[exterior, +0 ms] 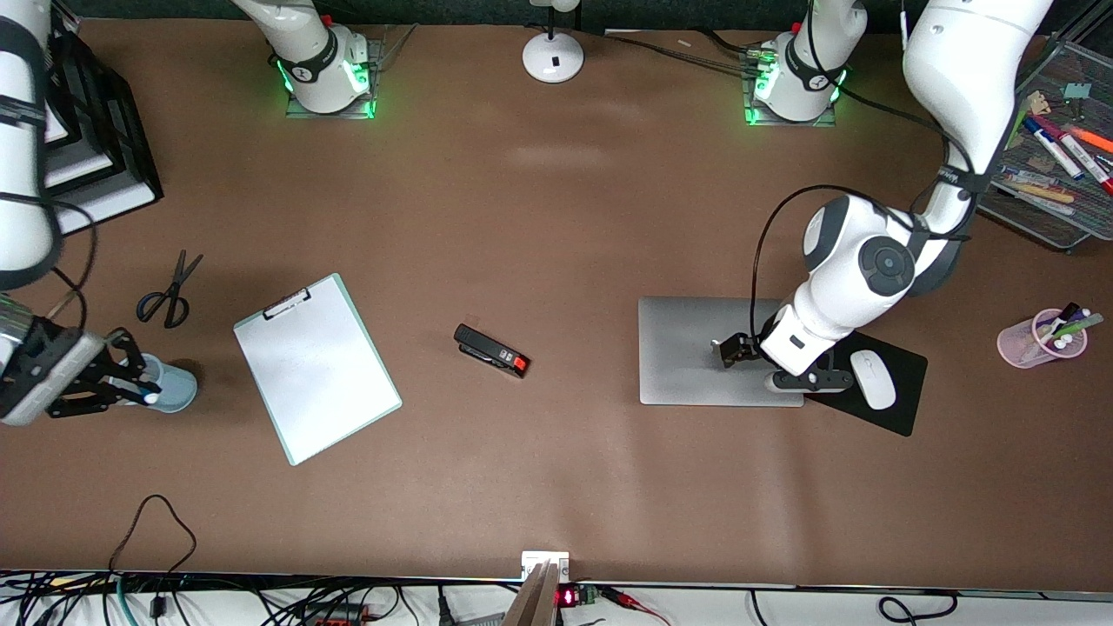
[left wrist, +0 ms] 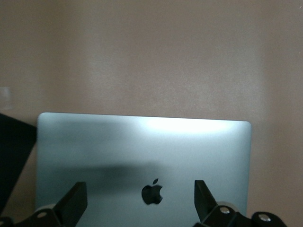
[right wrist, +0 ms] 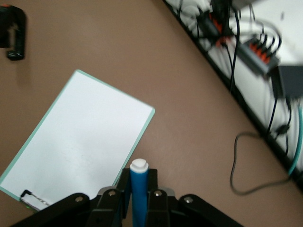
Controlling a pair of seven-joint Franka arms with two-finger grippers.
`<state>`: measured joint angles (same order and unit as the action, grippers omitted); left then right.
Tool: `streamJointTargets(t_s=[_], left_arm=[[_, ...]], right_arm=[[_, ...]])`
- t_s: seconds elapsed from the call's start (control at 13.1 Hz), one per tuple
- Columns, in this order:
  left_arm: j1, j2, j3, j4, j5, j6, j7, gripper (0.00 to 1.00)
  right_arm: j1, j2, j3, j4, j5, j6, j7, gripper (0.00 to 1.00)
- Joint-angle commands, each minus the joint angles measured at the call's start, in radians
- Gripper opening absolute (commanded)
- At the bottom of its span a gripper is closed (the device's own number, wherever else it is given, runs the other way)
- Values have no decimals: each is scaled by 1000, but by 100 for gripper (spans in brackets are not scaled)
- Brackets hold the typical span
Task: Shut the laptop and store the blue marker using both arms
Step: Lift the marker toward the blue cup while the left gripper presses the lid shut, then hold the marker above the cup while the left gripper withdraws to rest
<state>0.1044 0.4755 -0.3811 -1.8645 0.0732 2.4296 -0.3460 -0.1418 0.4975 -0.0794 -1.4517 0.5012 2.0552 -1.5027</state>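
The laptop [exterior: 696, 348] lies shut and flat on the table [exterior: 556, 217] toward the left arm's end, its silver lid up and the dark apple logo [left wrist: 152, 194] showing in the left wrist view. One edge of it sits just beside a black mouse pad [exterior: 900, 409] that carries a white mouse [exterior: 872, 379]. The left hand [exterior: 739, 349] hangs low over the lid, its two fingers [left wrist: 75, 201] spread apart with nothing between them.

The blue marker [right wrist: 138, 191] is at the right arm's end of the table, clenched in the right hand [exterior: 130, 382]. The right wrist view shows the marker's white end [right wrist: 139, 165] standing out past the fingertips, with the black fingers pressed against the barrel on both sides. In the front view the hand is over a light-blue cup [exterior: 174, 387].

Beside that cup, toward the middle of the table, lies a clipboard [exterior: 315, 365] with white paper and a green rim, set at a slant. A pair of black scissors [exterior: 169, 296] lies farther from the front camera than the cup. A black stapler [exterior: 491, 349] with a red end lies between the clipboard and the laptop. Near the left arm's end stands a pink cup [exterior: 1030, 343] holding pens, and farther from the camera a wire tray [exterior: 1039, 217] holds several markers.
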Motion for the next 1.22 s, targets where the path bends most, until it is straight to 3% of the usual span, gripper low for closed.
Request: streamJointTargets(t_s=[0.0,0.3,0.53,0.84,1.14], left_arm=[[6,-101,8,-7,17,-116,-13,100],[63,-230,11,-8,19,-263,1,100],[86,-328,16,-4,19,-302,2,100],[92,-325,11,226,19,-596,5,100],[109,-325,24,324,20,-697,186,100]], right_arm=[[-80,-25,7,5,158,-76,-244,0],[-159,-1,7,59,281,-283,-415,0],[-193,39,7,120,283,-439,-523,0],[-209,99,7,171,275,-566,-698,0],[-222,130,7,184,237,-557,-801,0]])
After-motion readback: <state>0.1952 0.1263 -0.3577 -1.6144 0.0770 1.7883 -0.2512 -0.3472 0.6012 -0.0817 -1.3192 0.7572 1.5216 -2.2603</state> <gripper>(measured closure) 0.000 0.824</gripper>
